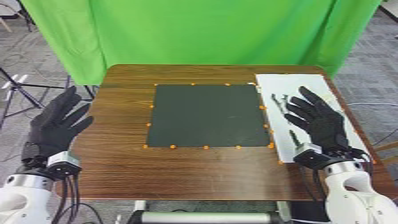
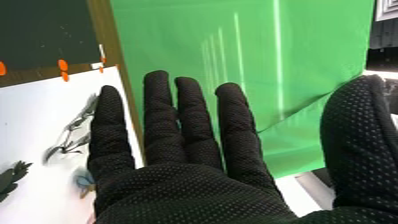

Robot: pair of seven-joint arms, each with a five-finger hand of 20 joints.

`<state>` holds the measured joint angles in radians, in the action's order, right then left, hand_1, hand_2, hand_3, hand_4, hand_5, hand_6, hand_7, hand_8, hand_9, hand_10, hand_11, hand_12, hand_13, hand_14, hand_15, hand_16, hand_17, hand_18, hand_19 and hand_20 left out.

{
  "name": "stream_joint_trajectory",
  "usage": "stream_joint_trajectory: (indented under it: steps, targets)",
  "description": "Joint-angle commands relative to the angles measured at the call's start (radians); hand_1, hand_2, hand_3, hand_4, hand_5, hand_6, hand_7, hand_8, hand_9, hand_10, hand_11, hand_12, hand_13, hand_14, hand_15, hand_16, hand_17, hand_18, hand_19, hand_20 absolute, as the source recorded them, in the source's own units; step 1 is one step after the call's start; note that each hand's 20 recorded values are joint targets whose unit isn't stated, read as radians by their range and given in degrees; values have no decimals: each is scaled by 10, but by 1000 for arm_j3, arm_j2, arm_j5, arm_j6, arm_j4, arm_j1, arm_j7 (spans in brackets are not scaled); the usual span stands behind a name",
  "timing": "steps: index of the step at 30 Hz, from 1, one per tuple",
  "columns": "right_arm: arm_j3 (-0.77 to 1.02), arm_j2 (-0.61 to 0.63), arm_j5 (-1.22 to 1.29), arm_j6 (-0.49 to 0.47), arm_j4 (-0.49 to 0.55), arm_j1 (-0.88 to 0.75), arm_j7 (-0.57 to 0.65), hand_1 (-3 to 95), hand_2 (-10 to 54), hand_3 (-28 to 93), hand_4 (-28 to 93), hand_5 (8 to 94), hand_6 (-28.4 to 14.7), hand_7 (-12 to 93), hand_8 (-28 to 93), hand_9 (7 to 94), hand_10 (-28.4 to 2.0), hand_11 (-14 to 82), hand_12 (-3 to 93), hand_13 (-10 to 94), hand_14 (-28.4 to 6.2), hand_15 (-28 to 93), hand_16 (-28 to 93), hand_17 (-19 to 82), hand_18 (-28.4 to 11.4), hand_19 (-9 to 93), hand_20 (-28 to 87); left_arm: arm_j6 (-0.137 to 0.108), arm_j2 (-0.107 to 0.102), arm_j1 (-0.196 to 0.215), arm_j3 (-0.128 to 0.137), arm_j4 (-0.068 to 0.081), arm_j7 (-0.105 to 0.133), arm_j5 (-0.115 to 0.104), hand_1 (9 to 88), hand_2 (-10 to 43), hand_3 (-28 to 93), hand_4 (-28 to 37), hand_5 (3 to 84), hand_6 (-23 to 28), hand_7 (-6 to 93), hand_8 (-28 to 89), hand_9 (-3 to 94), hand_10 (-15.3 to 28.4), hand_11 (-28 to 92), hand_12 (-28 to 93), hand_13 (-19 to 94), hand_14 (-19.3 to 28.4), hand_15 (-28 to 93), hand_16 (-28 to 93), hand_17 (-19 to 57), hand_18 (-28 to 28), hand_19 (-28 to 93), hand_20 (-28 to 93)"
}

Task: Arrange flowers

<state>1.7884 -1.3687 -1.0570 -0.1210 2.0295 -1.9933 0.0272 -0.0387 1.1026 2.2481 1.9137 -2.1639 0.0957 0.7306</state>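
Head view: holding left hand [image 1: 51, 129] and right hand [image 1: 325, 127] open, eyeing a sprig [image 1: 277, 103] at centre right, probably light, bendy, easily bruised, best pinched mid-stem.

No text, label, brand, number or sign can be read in the head view or the right wrist view; no legible lettering can be made out anywhere.

The counter [image 1: 111, 167] is showing brown wood grain; the mat [image 1: 209, 115] is looking dark grey-green, orange dots [image 1: 206, 147] edging it. The sheet [image 1: 272, 86] is showing white, the sprigs [image 2: 9, 177] dark green, the curtain [image 1: 213, 37] bright green. The right hand [image 1: 322, 125] is showing black with pale specks.
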Motion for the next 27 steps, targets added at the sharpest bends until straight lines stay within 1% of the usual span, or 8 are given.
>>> stream_joint_trajectory:
  steps: [1,5,11,14,17,21,23,27]
  targets:
    - [5,14,6,13,5,-5,-6,134,12,818,-256,325,-39,154,-97,358,-141,82,231,313,-114,65,371,29,-196,376,247,17,-15,-8,-1,-2,-14,6,246,-41,687,-283,196,10,243,-126,175,89,122,203,130,127,210,44,-98,185,374,76]
    - [-5,8,-2,-14,0,-2,-1,134,11,818,-255,327,-40,152,-96,359,-143,83,231,314,-115,66,370,29,-196,377,247,11,2,26,14,-13,-12,5,246,-41,689,-283,196,10,242,-126,174,90,121,202,129,126,208,44,-98,185,373,75]
    - [-14,22,4,-3,-10,5,9,134,11,819,-255,327,-39,152,-95,360,-143,84,231,314,-114,68,369,31,-195,376,246,20,-20,-2,-2,0,-11,5,247,-41,687,-283,196,10,242,-125,173,89,122,203,129,126,207,45,-99,185,373,76]
    - [-18,26,-30,-12,-10,10,3,135,11,818,-256,328,-40,152,-96,360,-143,85,231,313,-114,68,368,30,-195,376,246,11,-3,23,10,-10,-9,3,247,-40,686,-283,196,10,242,-125,174,89,121,204,128,127,207,45,-99,185,373,77]
    - [-43,75,-193,179,33,1,21,142,4,817,-254,328,-40,155,-97,366,-145,102,232,317,-113,105,361,31,-199,408,262,15,-11,5,-3,-4,-5,5,248,-41,687,-283,196,10,242,-125,174,90,122,203,129,127,209,46,-99,185,373,77]
    - [-115,176,-727,444,47,4,88,225,-66,758,-280,431,-33,249,-148,500,-139,344,254,429,-110,501,191,109,-199,584,334,9,-11,20,11,-13,-5,9,247,-41,688,-283,195,10,243,-125,173,90,122,204,128,127,208,45,-99,185,373,77]
    - [-140,223,-1013,528,46,-5,164,387,-85,541,-282,519,0,331,-180,594,-128,440,275,513,-104,622,189,152,-191,653,363,-4,4,47,20,-22,-5,5,247,-41,688,-283,195,9,242,-125,174,90,123,204,129,126,209,46,-99,185,373,77]
    - [-173,323,-1395,474,80,-35,393,471,-94,497,-283,603,28,414,-199,658,-106,547,333,572,-100,734,254,188,-182,712,410,-3,4,50,17,-23,-3,8,247,-41,688,-283,195,9,243,-126,174,90,123,203,129,127,209,45,-99,185,374,77]
